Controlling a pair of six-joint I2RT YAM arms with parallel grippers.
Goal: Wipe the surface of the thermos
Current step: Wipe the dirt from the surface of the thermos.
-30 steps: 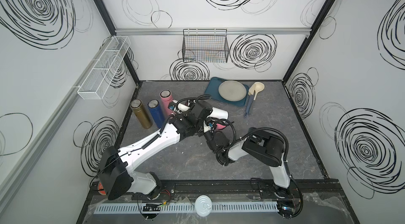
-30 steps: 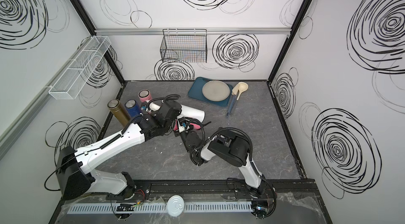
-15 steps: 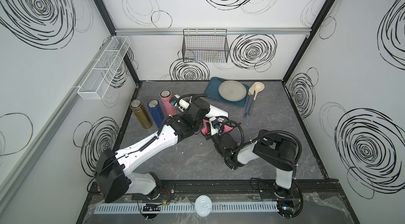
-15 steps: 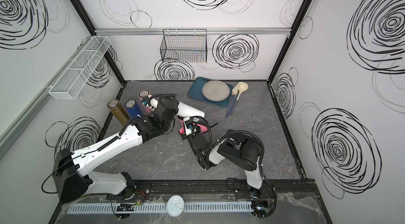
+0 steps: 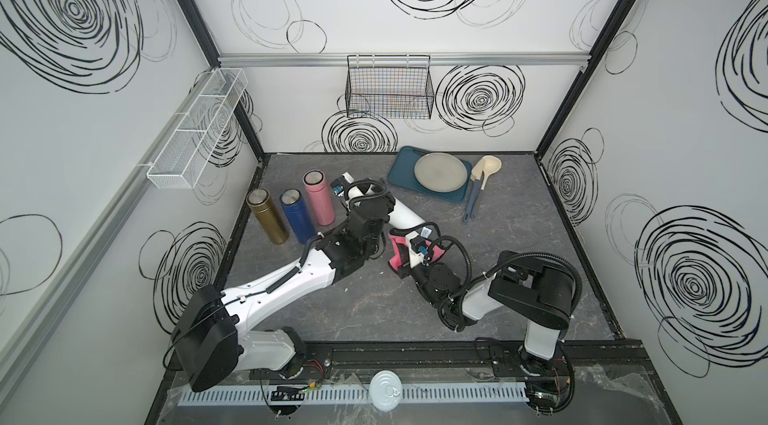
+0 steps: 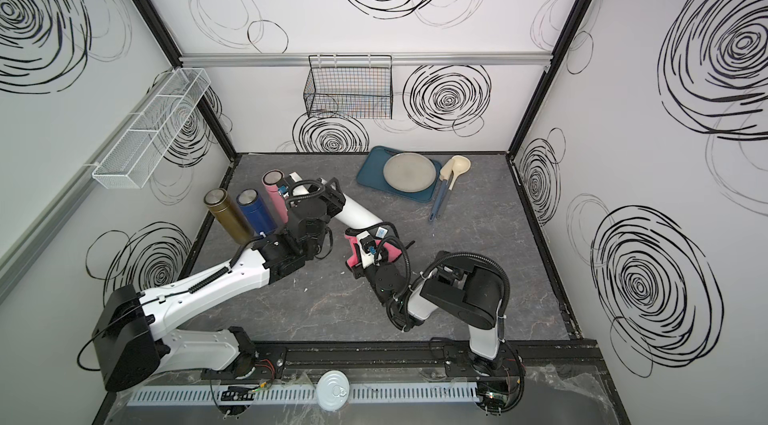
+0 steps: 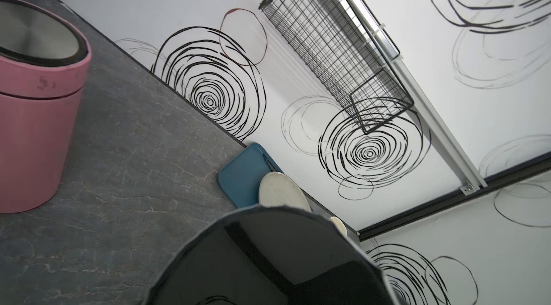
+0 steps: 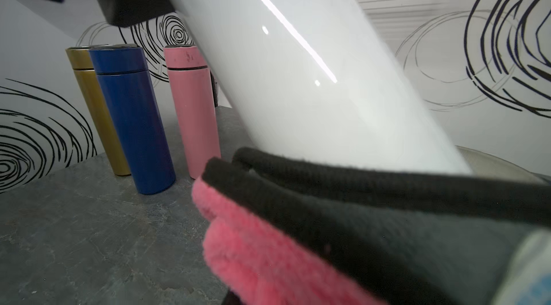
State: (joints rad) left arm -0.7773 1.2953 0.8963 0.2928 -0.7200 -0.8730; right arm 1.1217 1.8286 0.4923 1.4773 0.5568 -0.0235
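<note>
White thermos [image 5: 406, 216] is tilted over the middle of the worktop [image 5: 374, 310], its upper part clamped in the closed left hand [image 5: 368, 199]. The right hand [image 5: 415, 244] is closed on a folded pink-and-black cloth [image 8: 268, 243], which lies against the lower end of the white thermos. A pink thermos [image 5: 319, 200], a blue thermos [image 5: 296, 215] and a gold thermos [image 5: 267, 215] stand upright nearby.
</note>
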